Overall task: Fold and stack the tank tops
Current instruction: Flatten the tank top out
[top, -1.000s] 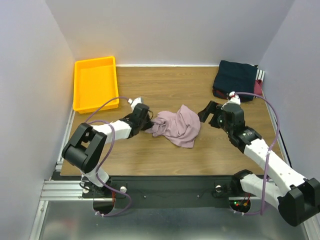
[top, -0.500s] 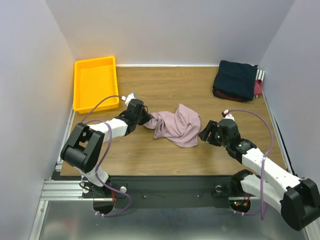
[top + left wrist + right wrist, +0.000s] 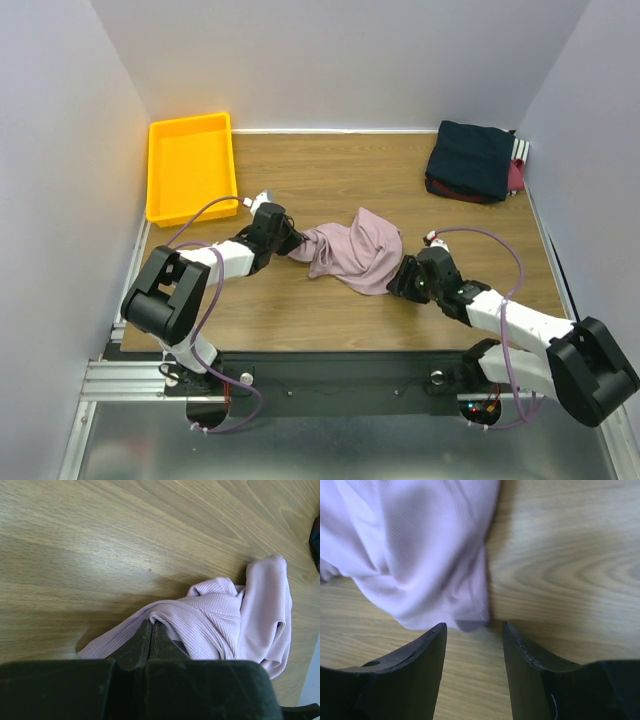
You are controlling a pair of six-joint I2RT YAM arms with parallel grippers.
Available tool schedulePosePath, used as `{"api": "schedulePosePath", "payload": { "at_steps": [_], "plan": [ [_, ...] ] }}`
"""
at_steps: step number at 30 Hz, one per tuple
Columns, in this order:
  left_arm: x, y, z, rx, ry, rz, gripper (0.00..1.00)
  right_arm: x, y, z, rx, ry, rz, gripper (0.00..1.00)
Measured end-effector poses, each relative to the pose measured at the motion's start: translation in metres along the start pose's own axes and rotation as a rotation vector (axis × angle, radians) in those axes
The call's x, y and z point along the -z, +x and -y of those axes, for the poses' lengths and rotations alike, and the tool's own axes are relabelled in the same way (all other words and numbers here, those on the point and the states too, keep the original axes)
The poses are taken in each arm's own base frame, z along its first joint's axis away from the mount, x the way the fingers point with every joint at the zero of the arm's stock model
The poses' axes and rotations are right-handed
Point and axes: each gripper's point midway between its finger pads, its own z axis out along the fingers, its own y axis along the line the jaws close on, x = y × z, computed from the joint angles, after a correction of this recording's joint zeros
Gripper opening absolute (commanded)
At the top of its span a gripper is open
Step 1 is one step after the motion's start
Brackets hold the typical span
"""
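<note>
A dusty pink tank top [image 3: 355, 250] lies crumpled in the middle of the wooden table. My left gripper [image 3: 292, 240] is at its left end. In the left wrist view this gripper [image 3: 152, 625] is shut on a ribbed fold of the pink tank top [image 3: 235, 615]. My right gripper [image 3: 400, 278] sits low at the top's lower right corner. In the right wrist view it [image 3: 474, 626] is open, and the pink tank top's [image 3: 420, 545] corner reaches just to its fingertips. A folded dark navy tank top [image 3: 475, 158] rests on a maroon one [image 3: 515, 175] at the back right.
A yellow plastic tray [image 3: 190, 165] stands at the back left corner. Pale walls close in the table on the left, back and right. Purple cables loop from both arms.
My right gripper has come down and left from near the folded stack to the pink top's lower right corner, its jaws narrowing. The left gripper has kept its hold on the cloth's end.
</note>
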Motion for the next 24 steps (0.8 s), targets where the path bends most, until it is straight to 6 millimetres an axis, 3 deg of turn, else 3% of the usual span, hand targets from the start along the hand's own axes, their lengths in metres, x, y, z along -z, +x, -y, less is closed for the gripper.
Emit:
{"api": "schedulePosePath", "payload": {
  "at_steps": [1, 2, 5, 7, 12, 14, 19, 21, 24],
  "plan": [
    [0.0, 0.0, 0.001, 0.0, 0.003, -0.002, 0.01, -0.003, 0.001, -0.003, 0.005, -0.005, -0.002, 0.47],
    [0.0, 0.0, 0.001, -0.001, 0.006, -0.002, 0.05, -0.006, 0.001, -0.005, 0.007, -0.009, 0.0, 0.34],
    [0.0, 0.001, 0.002, -0.014, 0.011, -0.006, 0.23, -0.013, 0.001, -0.006, 0.005, 0.005, 0.0, 0.09],
    [0.0, 0.001, 0.001, -0.032, 0.011, -0.007, 0.32, -0.015, 0.001, -0.003, 0.0, 0.021, 0.003, 0.01],
    [0.01, -0.006, 0.001, -0.097, -0.002, 0.006, 0.39, -0.009, -0.007, -0.002, 0.007, 0.047, 0.031, 0.0],
    [0.021, -0.02, 0.014, -0.13, 0.018, 0.038, 0.4, -0.002, -0.022, -0.011, 0.01, 0.042, 0.063, 0.0],
    [0.053, -0.055, 0.064, -0.225, 0.121, 0.135, 0.43, 0.032, -0.087, -0.065, 0.021, -0.062, 0.212, 0.0],
    [0.063, -0.053, 0.076, -0.262, 0.155, 0.146, 0.44, 0.042, -0.104, -0.08, 0.027, -0.089, 0.247, 0.0],
    [0.074, -0.033, 0.086, -0.316, 0.192, 0.116, 0.45, 0.055, -0.125, -0.096, 0.04, -0.114, 0.287, 0.0]
  ]
}}
